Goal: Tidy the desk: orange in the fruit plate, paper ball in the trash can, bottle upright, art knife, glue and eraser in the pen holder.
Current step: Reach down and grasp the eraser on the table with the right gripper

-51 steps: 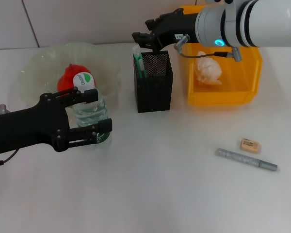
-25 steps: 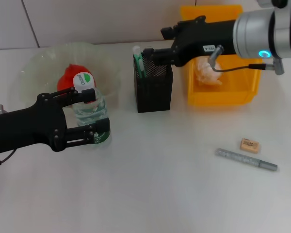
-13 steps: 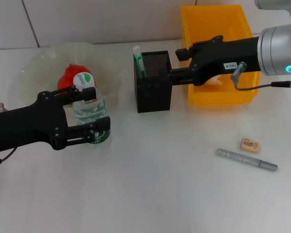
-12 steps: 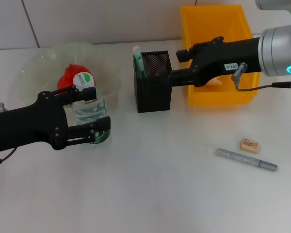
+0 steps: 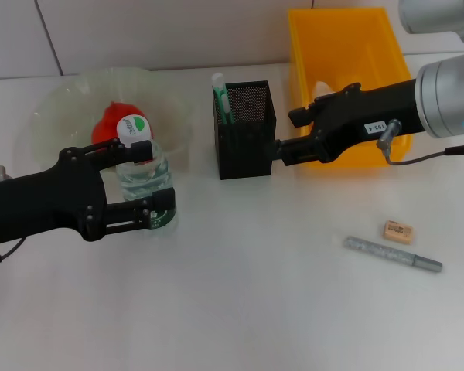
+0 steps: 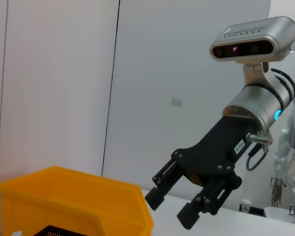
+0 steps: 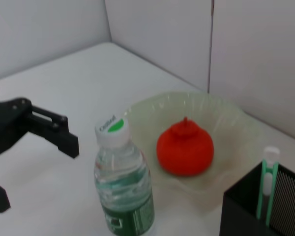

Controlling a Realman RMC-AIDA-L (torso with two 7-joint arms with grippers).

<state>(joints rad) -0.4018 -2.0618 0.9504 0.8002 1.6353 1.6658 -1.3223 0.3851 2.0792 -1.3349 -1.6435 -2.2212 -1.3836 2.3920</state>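
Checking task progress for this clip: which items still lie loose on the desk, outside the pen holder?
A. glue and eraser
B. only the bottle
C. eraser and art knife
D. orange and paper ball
C: the eraser and the art knife lie on the table, right of the pen holder.

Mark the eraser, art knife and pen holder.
eraser [image 5: 399,231], head view, middle of its top face
art knife [image 5: 392,254], head view, mid-length of the grey body
pen holder [image 5: 246,151], head view, front mesh wall
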